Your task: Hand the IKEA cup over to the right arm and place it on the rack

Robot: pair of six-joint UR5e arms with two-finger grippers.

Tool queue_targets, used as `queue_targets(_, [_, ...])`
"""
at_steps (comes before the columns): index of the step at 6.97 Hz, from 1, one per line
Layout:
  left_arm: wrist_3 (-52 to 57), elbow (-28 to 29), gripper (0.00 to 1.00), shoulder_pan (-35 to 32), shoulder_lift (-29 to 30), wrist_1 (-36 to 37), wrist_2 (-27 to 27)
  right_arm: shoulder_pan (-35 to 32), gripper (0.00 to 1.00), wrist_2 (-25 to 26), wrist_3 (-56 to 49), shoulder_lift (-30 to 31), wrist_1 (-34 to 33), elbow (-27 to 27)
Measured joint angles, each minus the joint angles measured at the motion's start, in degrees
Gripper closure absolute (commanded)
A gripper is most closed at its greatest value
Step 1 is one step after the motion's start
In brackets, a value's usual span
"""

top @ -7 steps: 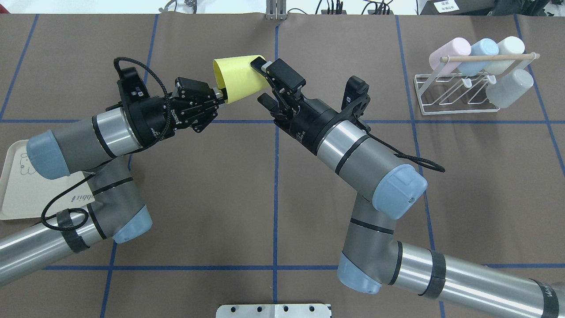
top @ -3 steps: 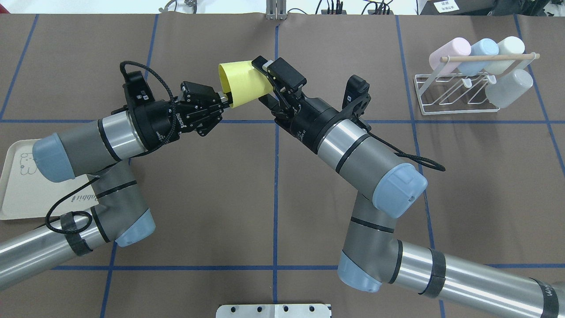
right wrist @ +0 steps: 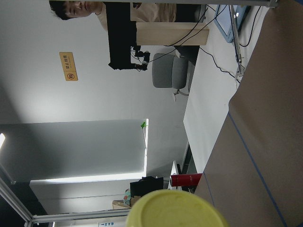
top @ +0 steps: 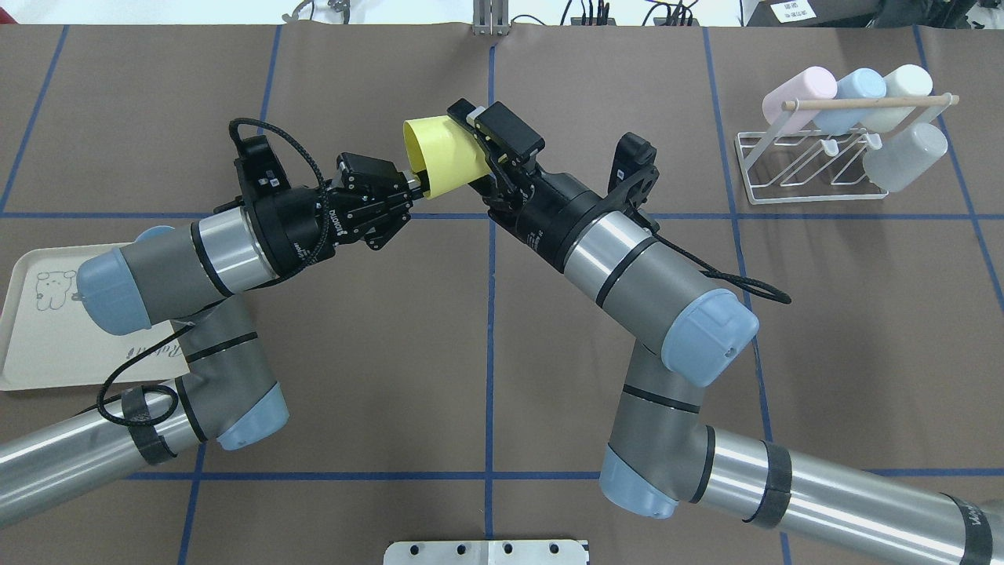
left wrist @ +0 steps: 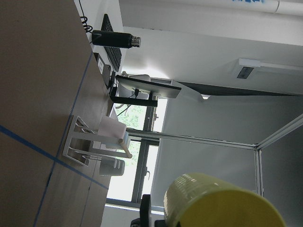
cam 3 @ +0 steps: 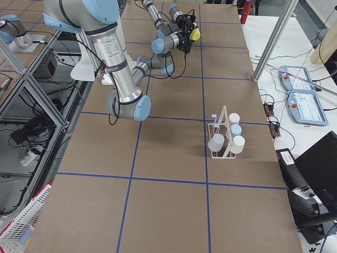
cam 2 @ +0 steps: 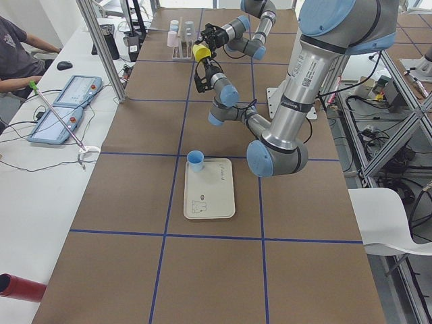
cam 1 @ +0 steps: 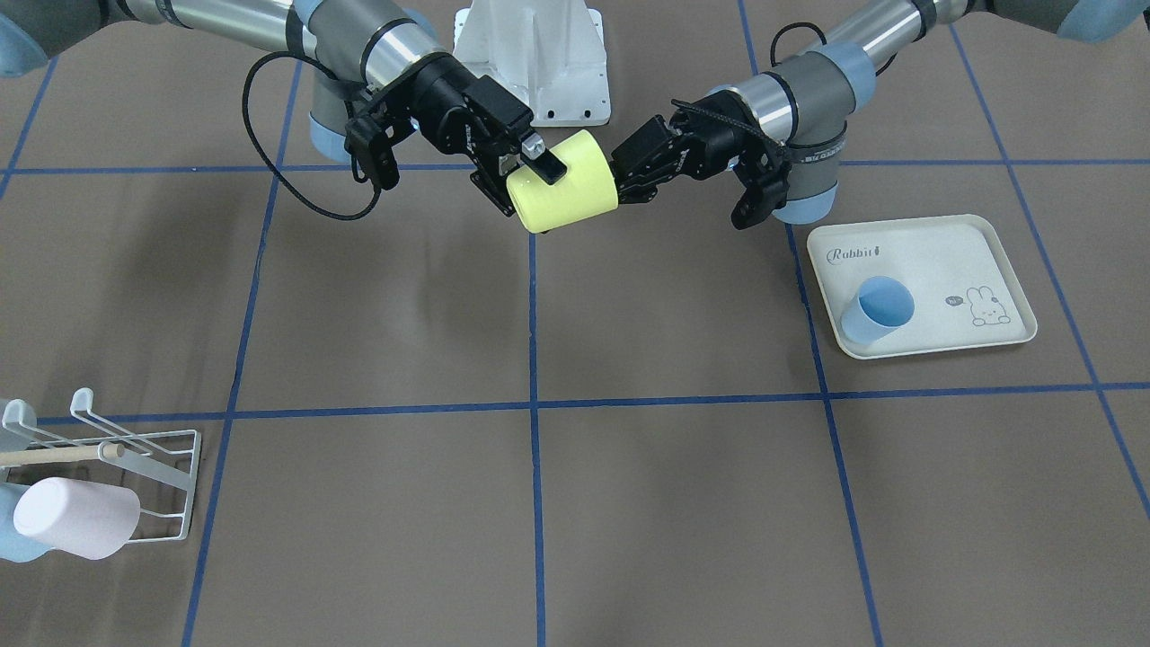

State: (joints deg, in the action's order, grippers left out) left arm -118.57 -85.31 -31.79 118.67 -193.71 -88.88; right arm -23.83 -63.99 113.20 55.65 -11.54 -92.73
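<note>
The yellow IKEA cup (top: 443, 153) (cam 1: 561, 193) lies on its side in the air above the table's far middle. My left gripper (top: 416, 191) (cam 1: 620, 189) is shut on the wall at its rim. My right gripper (top: 465, 145) (cam 1: 528, 187) is open, with one finger on either side of the cup's base end. The top finger (cam 1: 544, 166) rests along the cup's side. The cup fills the bottom of the left wrist view (left wrist: 218, 205) and of the right wrist view (right wrist: 177, 210). The white wire rack (top: 784, 180) (cam 1: 171, 485) stands at the far right.
Several pastel cups hang on the rack, among them a pink one (top: 800, 90) and a grey one (top: 906, 157). A cream rabbit tray (cam 1: 943, 261) (top: 31, 345) on my left holds a blue cup (cam 1: 876, 310). A person sits at a side desk (cam 2: 20, 54).
My left arm has carried the cup to the right, pushing its base end in between the right gripper's fingers. The right arm has stayed still.
</note>
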Motion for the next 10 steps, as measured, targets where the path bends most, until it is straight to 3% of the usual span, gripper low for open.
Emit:
queue_targets(1, [0.00, 0.03, 1.00, 0.21, 0.10, 0.05, 0.24, 0.01, 0.22, 0.00, 0.00, 0.00, 0.02, 0.00])
queue_targets(2, [0.00, 0.04, 1.00, 0.28, 0.13, 0.05, 0.35, 0.00, 0.64, 0.00, 0.13, -0.01, 0.05, 0.00])
queue_targets(3, [0.00, 0.06, 0.36, 0.30, 0.10, 0.03, 0.39, -0.07, 0.91, 0.00, 0.55, 0.00, 0.07, 0.00])
queue_targets(4, [0.13, 0.05, 0.00, 0.31, 0.03, -0.04, 0.41, -0.17, 1.00, -0.04, 1.02, 0.06, 0.05, 0.01])
queue_targets(10, [0.75, -0.11, 0.00, -0.30, -0.46, -0.15, 0.29, -2.44, 1.00, -0.11, 0.83, 0.47, 0.03, 0.36])
